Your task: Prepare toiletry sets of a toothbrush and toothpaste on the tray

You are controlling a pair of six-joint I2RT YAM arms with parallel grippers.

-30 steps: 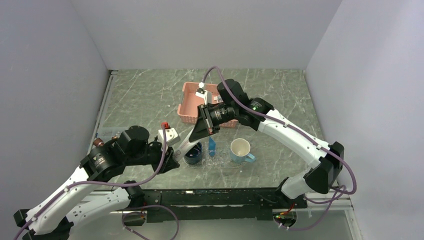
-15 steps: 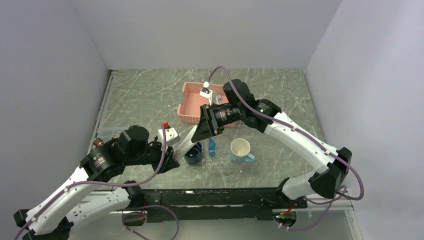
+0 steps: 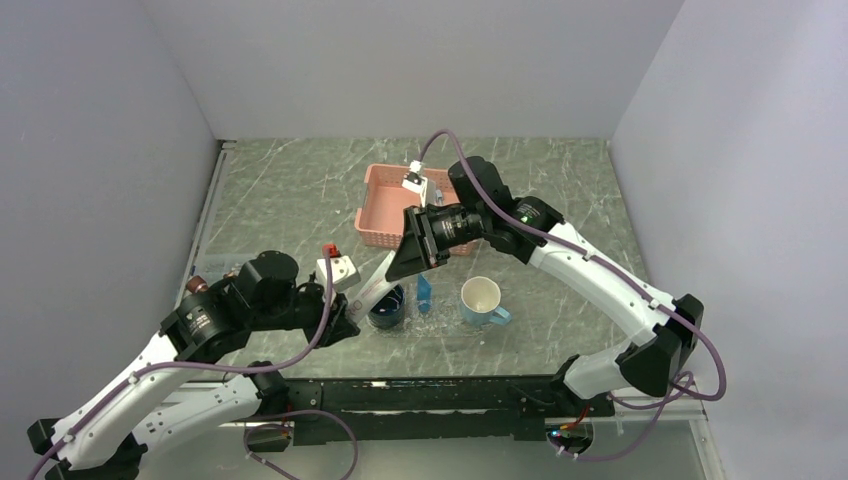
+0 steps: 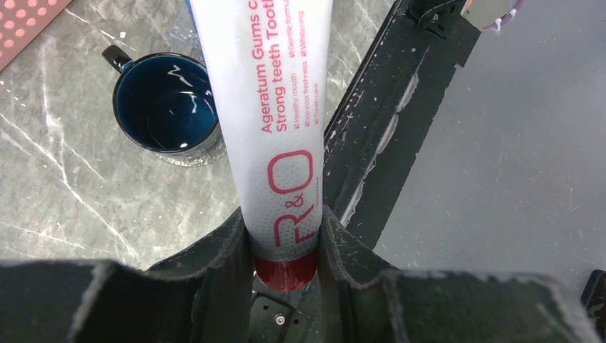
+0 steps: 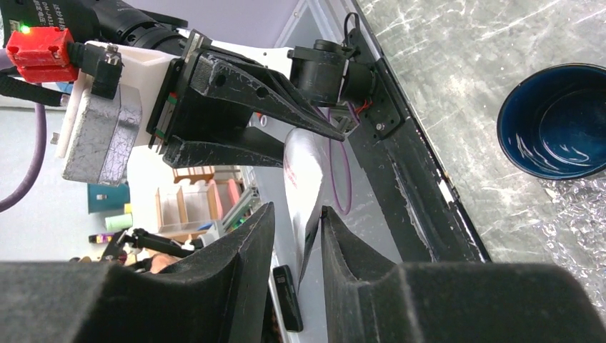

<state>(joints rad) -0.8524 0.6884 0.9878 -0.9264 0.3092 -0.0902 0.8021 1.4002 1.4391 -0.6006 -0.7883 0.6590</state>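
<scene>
My left gripper [image 4: 284,216] is shut on the red-capped end of a long white toothpaste tube [image 4: 268,93], which slants up over the table. The tube's flat crimped tail [image 5: 304,186] lies loose between the fingers of my right gripper [image 5: 298,211], which is open; that gripper [image 3: 396,270] hangs above the dark blue mug. A small blue tube [image 3: 424,292] lies on the clear tray [image 3: 440,326] between the two mugs. No toothbrush shows in any view.
A dark blue mug [image 3: 387,306] and a pale mug with a blue handle [image 3: 481,300] stand on the tray. A pink slatted basket [image 3: 383,205] sits further back, behind the right wrist. The black front rail [image 4: 400,121] runs along the table's near edge.
My right gripper's jaws have opened off the tube's tail, and that arm has drawn slightly back and to the right. The left arm and the tube have stayed put.
</scene>
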